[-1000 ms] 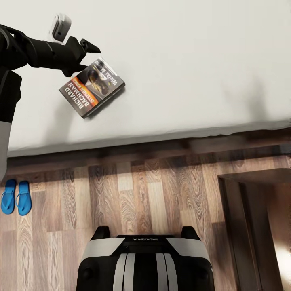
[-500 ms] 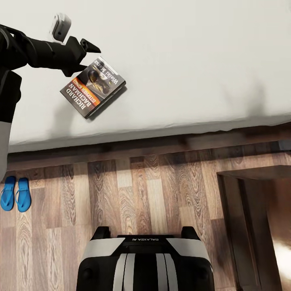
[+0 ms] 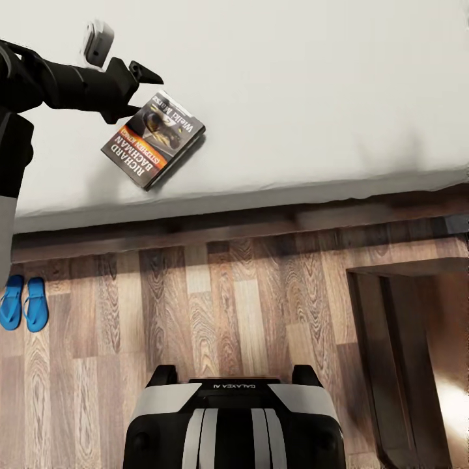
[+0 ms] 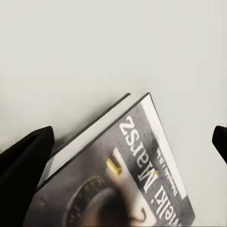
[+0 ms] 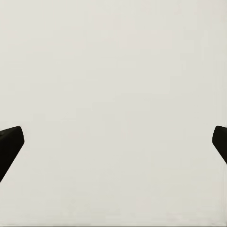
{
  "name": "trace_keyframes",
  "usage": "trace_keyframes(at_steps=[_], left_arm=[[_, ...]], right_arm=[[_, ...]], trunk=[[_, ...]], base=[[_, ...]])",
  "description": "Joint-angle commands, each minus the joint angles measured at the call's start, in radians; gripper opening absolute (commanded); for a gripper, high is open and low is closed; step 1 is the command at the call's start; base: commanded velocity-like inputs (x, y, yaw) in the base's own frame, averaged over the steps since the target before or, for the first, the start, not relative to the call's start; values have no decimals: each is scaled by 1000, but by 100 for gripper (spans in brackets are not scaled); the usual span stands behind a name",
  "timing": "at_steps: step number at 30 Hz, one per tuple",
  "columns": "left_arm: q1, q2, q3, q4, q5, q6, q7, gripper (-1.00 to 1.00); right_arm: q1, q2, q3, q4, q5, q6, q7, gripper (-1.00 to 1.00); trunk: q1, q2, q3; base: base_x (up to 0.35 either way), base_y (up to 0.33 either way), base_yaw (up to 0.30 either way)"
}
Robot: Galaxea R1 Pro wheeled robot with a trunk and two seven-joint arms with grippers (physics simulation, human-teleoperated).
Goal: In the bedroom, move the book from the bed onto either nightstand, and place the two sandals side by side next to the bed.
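Note:
The book point(image 3: 153, 138), dark grey with an orange band and white lettering, lies on the bed's white mattress point(image 3: 306, 91) near its front edge. My left gripper point(image 3: 140, 98) hangs open over the book's far corner. In the left wrist view that corner of the book point(image 4: 123, 175) sits between the spread fingers of the left gripper point(image 4: 132, 138), and one finger point(image 4: 23, 161) is close against the book's edge. My right gripper point(image 5: 116, 142) is open over bare mattress. The two blue sandals point(image 3: 23, 303) lie side by side on the floor by the bed frame point(image 3: 260, 221).
The dark brown nightstand point(image 3: 404, 352) stands at the lower right on the wooden floor point(image 3: 228, 312). My own base point(image 3: 234, 423) is at the bottom of the head view, a short way back from the bed.
The head view has shifted: bed edge, floor and sandals sit higher in the picture. The book has stayed by my left gripper and now lies closer to the mattress edge, slightly further right.

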Motion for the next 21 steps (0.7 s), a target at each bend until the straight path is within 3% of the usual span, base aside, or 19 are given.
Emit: trace_keyframes(at_steps=[1, 13, 18, 20, 21], left_arm=[[-1, 1, -3, -1, 11, 3, 14, 100], [-1, 8, -1, -9, 16, 3, 14, 100], [-3, 27, 30, -57, 89, 4, 58, 100], [-4, 36, 47, -100, 128, 5, 114, 100], [-4, 36, 47, -100, 128, 5, 114, 100]], right_arm=[[-1, -1, 1, 0, -9, 7, -6, 100], [-2, 5, 0, 0, -9, 7, -6, 100], [-2, 8, 0, 0, -10, 7, -6, 100], [-3, 10, -1, 0, -14, 7, -6, 100], [-3, 10, -1, 0, -14, 7, -6, 100]], trunk=[[0, 0, -1], [0, 0, 3], [0, 0, 10], [0, 0, 13], [0, 0, 14]], base=[[-174, -54, 0], [-51, -16, 0], [-4, -1, 0], [-1, 0, 0], [-1, 0, 0]])
